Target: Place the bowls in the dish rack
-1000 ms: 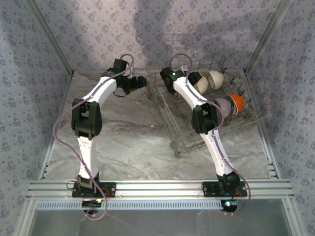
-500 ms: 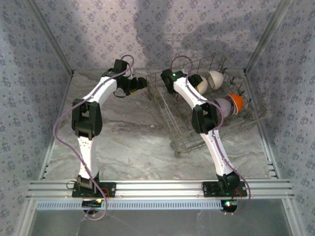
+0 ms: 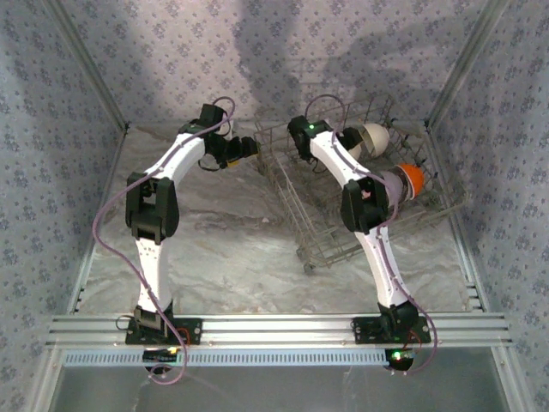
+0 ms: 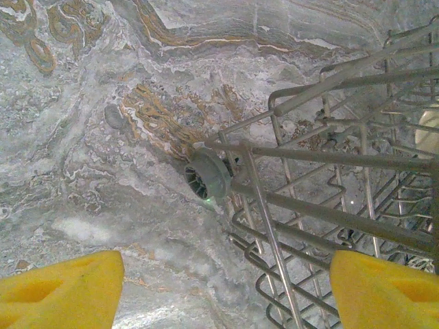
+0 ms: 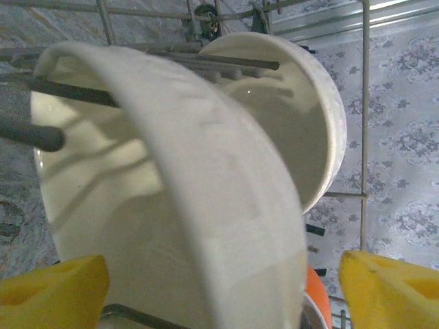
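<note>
Left wrist: bare table (image 4: 82, 157) beside rack (image 4: 329, 155)

The near cream bowl (image 5: 206, 205) is blurred and cut off at the bottom edge; the orange bowl (image 5: 319, 298) is mostly hidden behind it; the dish rack (image 4: 329, 214) is cropped at right.

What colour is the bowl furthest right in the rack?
The bowl is orange, clearest in the top view.

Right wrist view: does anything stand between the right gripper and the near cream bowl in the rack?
Only rack wires do. The near cream bowl stands on edge directly between the open fingers of the right gripper. Grey tines of the dish rack cross its hollow side, and a second cream bowl stands behind it.
</note>
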Controlling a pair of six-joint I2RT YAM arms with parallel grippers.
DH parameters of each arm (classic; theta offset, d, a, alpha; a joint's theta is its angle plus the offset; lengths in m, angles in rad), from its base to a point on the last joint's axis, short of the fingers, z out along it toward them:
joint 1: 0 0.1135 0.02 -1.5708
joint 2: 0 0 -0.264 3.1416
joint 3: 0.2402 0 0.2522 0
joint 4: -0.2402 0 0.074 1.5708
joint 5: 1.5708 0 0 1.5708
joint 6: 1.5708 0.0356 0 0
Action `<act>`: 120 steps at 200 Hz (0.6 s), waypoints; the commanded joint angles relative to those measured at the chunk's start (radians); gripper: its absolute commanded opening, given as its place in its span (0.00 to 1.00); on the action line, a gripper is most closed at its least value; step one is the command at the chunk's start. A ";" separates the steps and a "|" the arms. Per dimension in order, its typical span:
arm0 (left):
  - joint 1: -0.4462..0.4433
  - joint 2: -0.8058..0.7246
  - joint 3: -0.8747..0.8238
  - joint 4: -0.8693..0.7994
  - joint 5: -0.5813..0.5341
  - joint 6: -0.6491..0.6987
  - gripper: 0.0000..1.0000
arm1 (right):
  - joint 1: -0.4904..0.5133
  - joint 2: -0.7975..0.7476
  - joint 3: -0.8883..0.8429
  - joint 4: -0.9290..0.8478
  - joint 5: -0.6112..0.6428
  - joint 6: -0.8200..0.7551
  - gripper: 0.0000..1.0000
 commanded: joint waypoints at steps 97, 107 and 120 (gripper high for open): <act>-0.014 -0.033 0.090 -0.076 -0.024 0.013 0.79 | -0.013 -0.178 -0.077 0.129 -0.321 -0.178 0.97; -0.017 -0.029 0.105 -0.086 -0.031 0.011 0.79 | -0.017 -0.179 -0.073 0.125 -0.335 -0.190 0.98; -0.024 -0.029 0.120 -0.099 -0.045 0.013 0.79 | -0.020 -0.185 -0.073 0.121 -0.357 -0.204 0.99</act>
